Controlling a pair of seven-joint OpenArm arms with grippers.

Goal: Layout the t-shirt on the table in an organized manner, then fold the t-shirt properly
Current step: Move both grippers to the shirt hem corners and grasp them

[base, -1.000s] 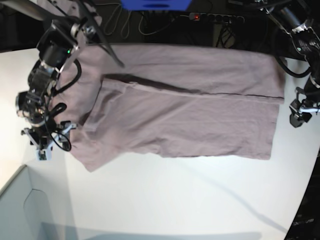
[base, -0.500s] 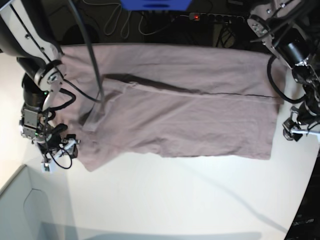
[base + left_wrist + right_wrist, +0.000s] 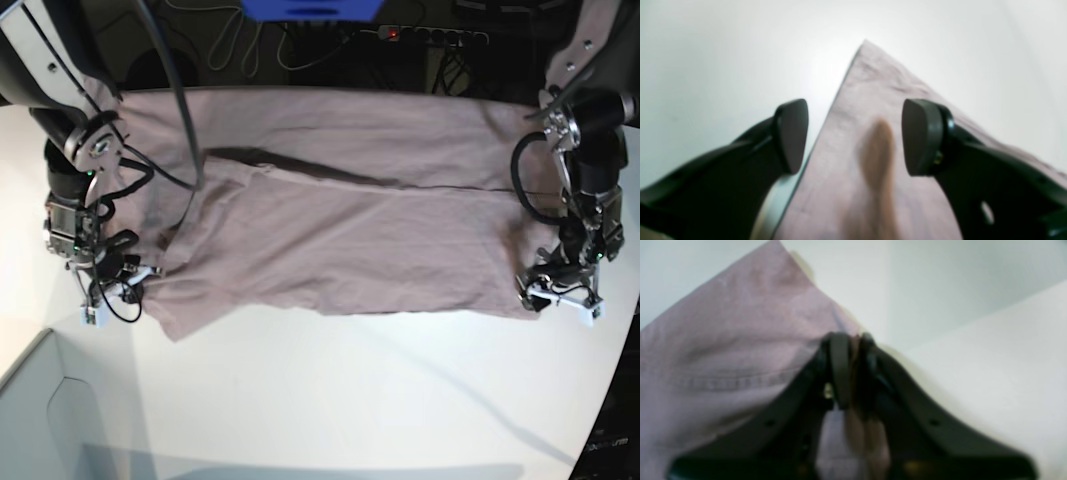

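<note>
A: Shirt point(image 3: 350, 215) lies spread lengthwise along the far edge of the table point(image 3: 380, 400), near half doubled over. Why the arms at its two near corners?

B: I'd say to lift both corners together for another fold. The right gripper point(image 3: 851, 350) is pinched tight on the cloth at its corner. The left gripper point(image 3: 855, 133) straddles the other corner, jaws wide, holding nothing yet.

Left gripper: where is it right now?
Base view, right side: the left gripper sits open over the t-shirt at its near right corner, on the table.
</note>
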